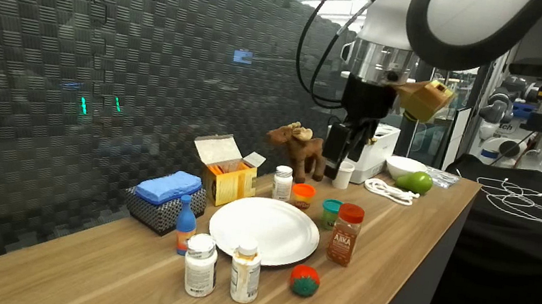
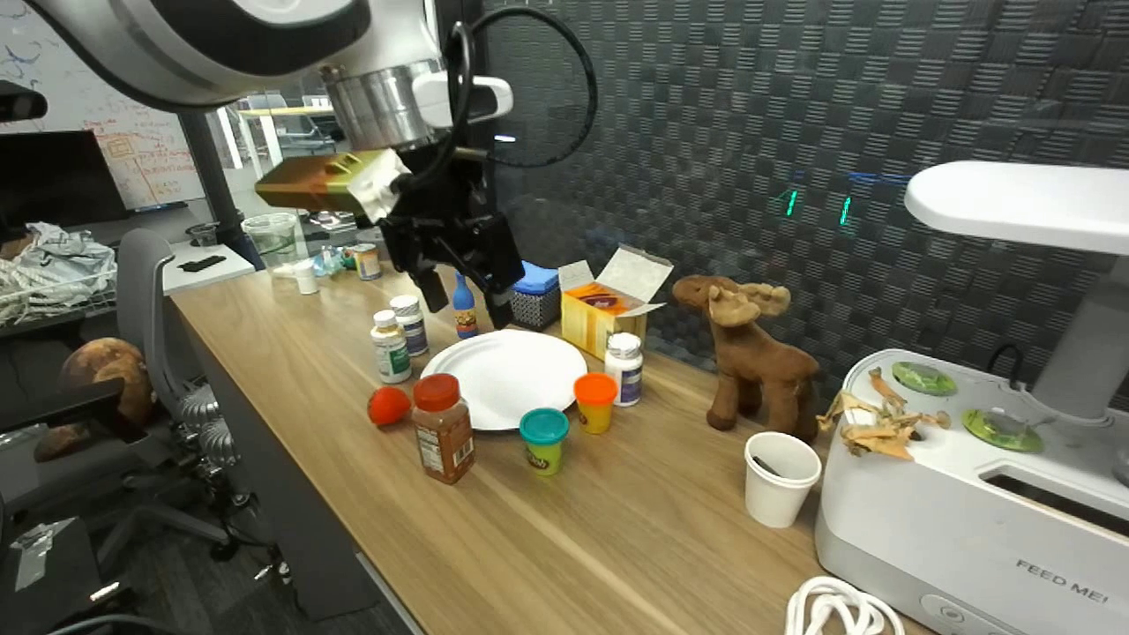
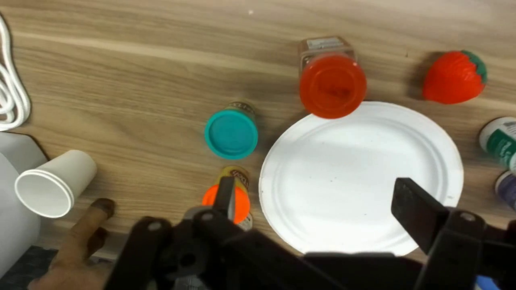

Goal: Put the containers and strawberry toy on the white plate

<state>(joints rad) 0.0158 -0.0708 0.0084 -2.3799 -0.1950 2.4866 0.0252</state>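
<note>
Orange-lid tub upright, long axis vert.; gripper jaws apart, nothing held, one jaw hiding part of tub in wrist view. White plate btwn jaws, same view. Farther out: teal-lid tub, spice jar, strawberry toy twd upper R. All four on counter, off plate. Next prob. sideways shift over tub, then descent.

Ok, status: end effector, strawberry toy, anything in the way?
End effector open, nothing held. Strawberry toy beside white plate, not on it. Spice jar close to plate, may crowd approach.
</note>
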